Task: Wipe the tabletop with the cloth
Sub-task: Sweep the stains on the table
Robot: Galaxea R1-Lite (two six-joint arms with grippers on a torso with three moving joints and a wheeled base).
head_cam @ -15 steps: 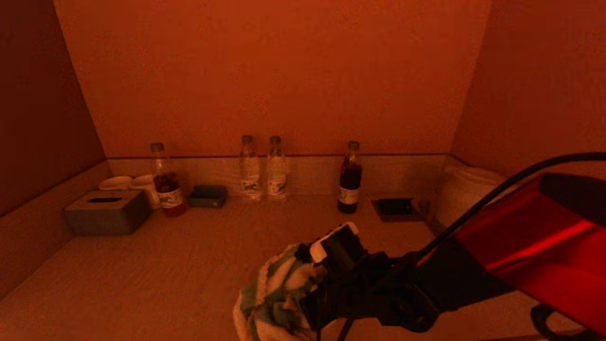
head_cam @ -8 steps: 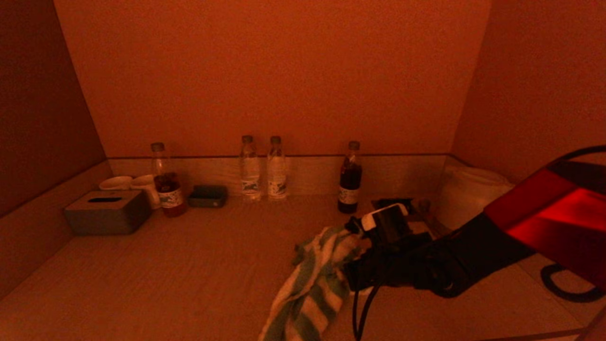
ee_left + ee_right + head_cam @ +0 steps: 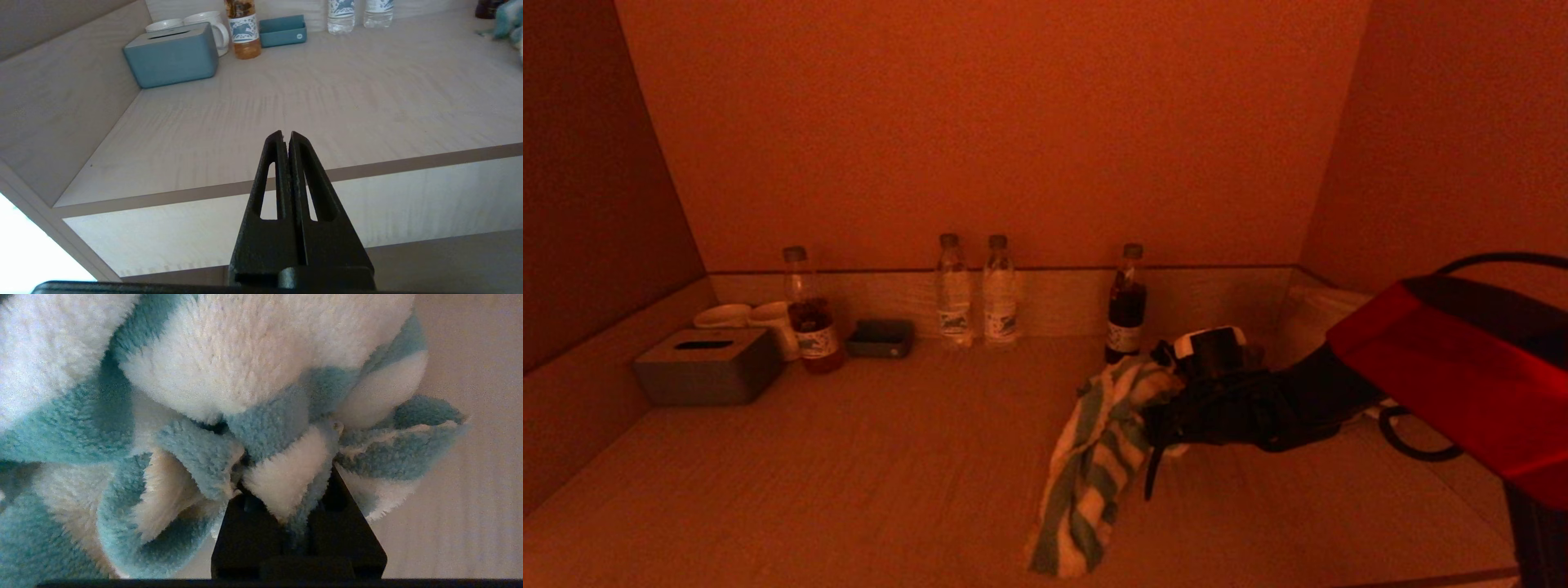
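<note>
Since a second ago the right gripper (image 3: pixel 1156 392) has swept from the near middle of the tabletop (image 3: pixel 866 457) toward the far right, dragging the cloth (image 3: pixel 1094 457) with it. Its jaws are clamped on a bunched fold of the cloth (image 3: pixel 261 428), a fluffy towel striped teal and white. From the grip it trails down and toward the near edge as a long twisted strip lying on the pale wood-grain surface. Along the back stand four bottles: one with amber drink (image 3: pixel 809 314) at the left, two clear water bottles (image 3: pixel 953 294) side by side in the middle, and one dark bottle (image 3: pixel 1125 306) just behind the gripper, close to the cloth's upper end. At the far left sit one blue-grey tissue box (image 3: pixel 707 367), two white mugs (image 3: pixel 752 318) behind it, and one small blue tray (image 3: pixel 880 337). Off the front edge, the left gripper (image 3: pixel 285 136) hangs with its fingers pressed together on nothing.
</note>
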